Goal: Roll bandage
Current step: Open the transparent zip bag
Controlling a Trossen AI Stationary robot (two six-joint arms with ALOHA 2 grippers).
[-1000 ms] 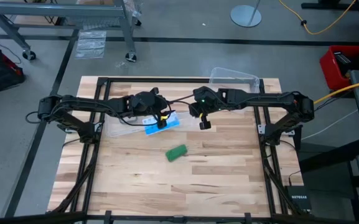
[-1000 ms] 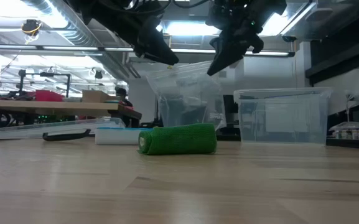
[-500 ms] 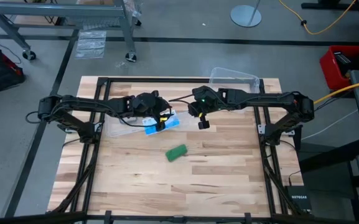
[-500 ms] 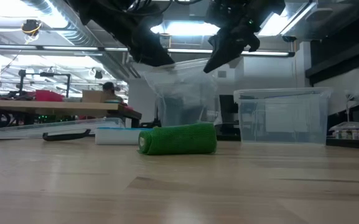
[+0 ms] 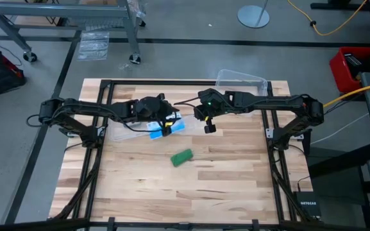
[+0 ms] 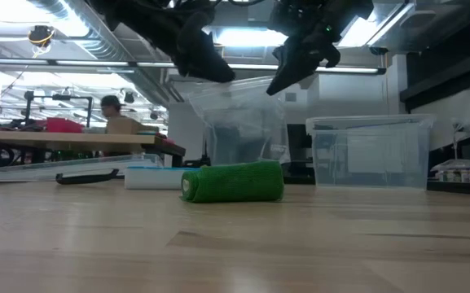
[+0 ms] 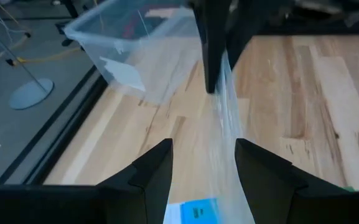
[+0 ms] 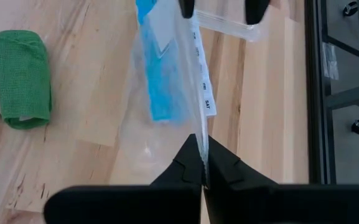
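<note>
the bandage point(image 5: 182, 157) already lies rolled into a green cylinder mid-bench, so the rolling looks done, while the right end effector point(image 8: 200, 174) is pinched on what seems a clear bag point(image 8: 167, 106) and the left end effector point(image 7: 202, 165) hangs spread apart.

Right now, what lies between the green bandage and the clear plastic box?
In the high view, the right end effector hangs between the bandage and the box.
</note>
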